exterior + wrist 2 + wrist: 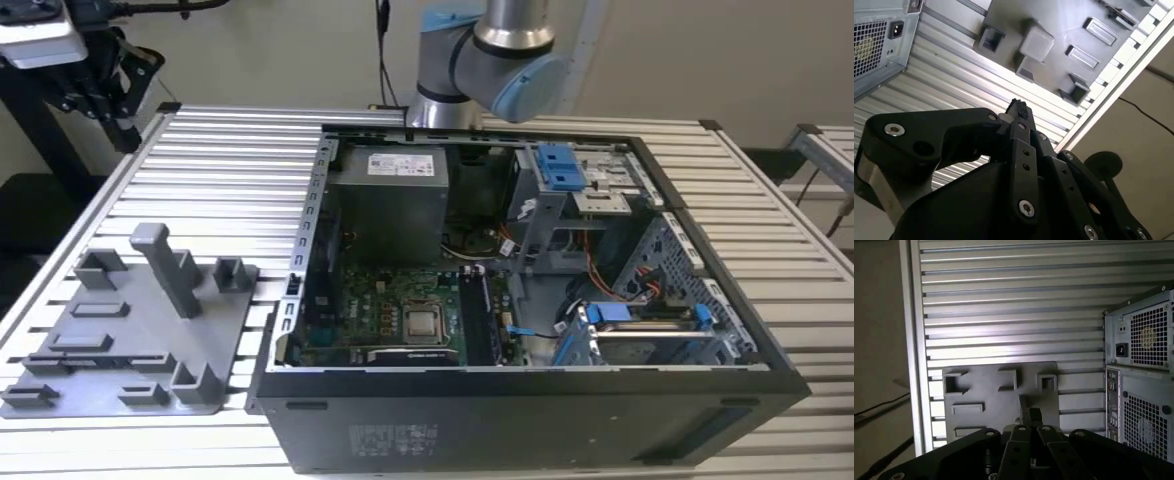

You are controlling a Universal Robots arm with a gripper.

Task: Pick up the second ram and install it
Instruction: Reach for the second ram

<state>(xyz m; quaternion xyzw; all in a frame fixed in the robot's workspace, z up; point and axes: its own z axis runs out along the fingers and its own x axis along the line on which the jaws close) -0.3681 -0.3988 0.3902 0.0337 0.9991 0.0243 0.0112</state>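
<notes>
Second ram (477, 315), as far as I can tell, is the thin, long, narrow dark board held in the holders on the gray tray outside the computer case (534, 425). It sits off the side of the case, to the exterior view's left. It looks almost black and finger-narrow, much longer than it is wide.

The case lies open on its side on the slatted metal surface (227, 190), with blue plastic clips (561, 168) along its far inner edge. My arm (494, 60) rises from behind the case.

My hand (124, 125) hangs well apart from the case, off its side toward the exterior view's left, above the surface. In both wrist views its black fingertips (1016, 107) (1030, 415) are pressed together, tip on tip.

Beyond them lies the gray tray (994, 415) (1064, 30) with its raised blocks and shallow pockets. It rests flat on the surface just beside the case (1144, 340), on the same side as my hand. The case's vented back panel (874, 50) shows at the edge of both wrist views. In the exterior view the tray (134, 350) has one tall post (167, 262) standing up from it.
</notes>
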